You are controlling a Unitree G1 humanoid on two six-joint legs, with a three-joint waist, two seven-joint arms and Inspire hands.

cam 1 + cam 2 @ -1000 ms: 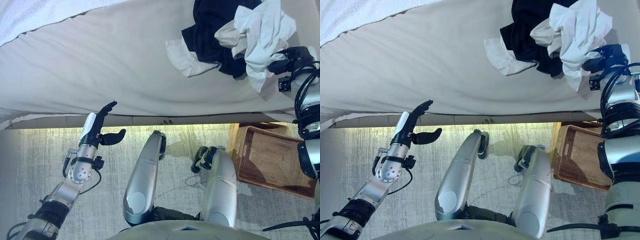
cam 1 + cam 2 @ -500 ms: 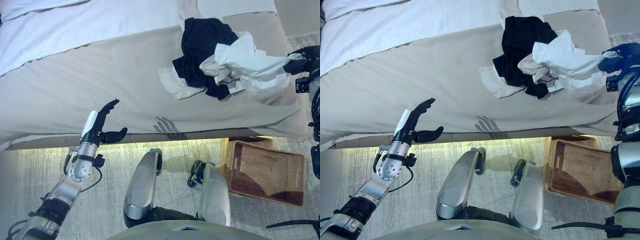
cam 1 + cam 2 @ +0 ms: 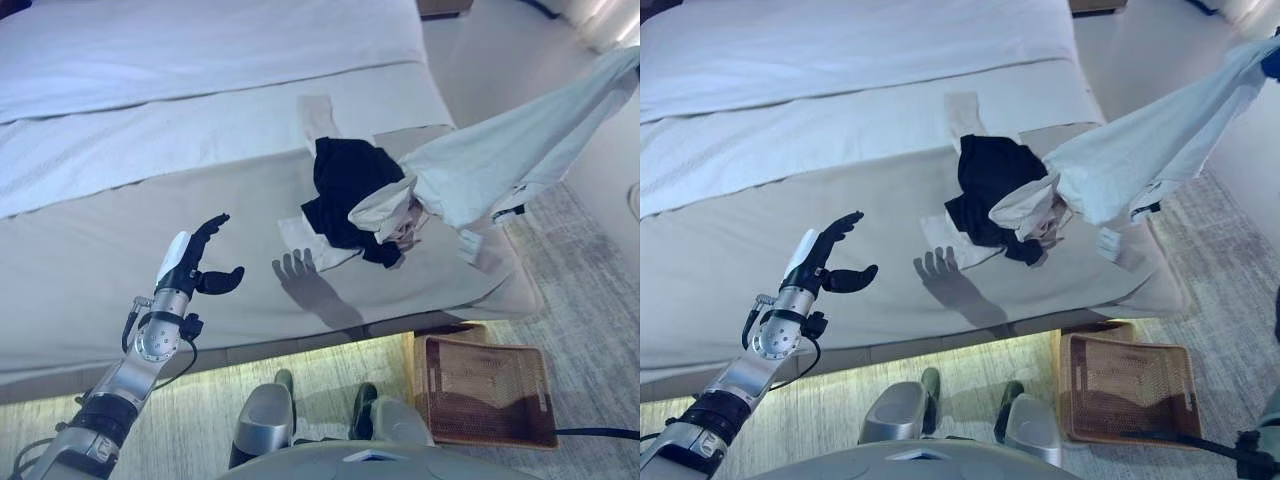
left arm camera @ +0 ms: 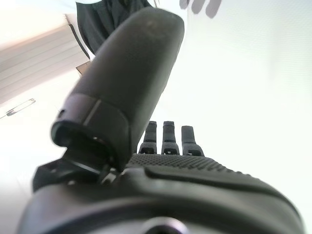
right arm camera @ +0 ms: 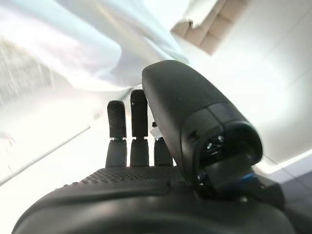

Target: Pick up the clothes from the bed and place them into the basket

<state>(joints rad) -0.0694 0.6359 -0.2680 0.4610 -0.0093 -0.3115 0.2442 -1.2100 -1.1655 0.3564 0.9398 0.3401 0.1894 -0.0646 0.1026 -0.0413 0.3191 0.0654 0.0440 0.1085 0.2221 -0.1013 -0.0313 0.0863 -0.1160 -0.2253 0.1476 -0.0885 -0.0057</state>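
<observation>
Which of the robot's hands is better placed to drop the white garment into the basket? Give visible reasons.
Right: the white garment stretches up toward that side, above the wicker basket. The left hand hovers open and empty, far away.

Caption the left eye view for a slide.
White garment lifted off the beige bed, dark garment left behind, wicker basket below, left hand open.

The bed [image 3: 150, 230] wears a plain beige cover at the near end and a white sheet [image 3: 200, 60] farther up. On it lie a black garment [image 3: 345, 185] and a pale white shirt [image 3: 500, 160], neither patterned. The basket [image 3: 485, 390] is brown woven wicker, standing on a grey streaked carpet [image 3: 590, 290]; the left hand [image 3: 195, 268] is black with a white cover on its back.
</observation>
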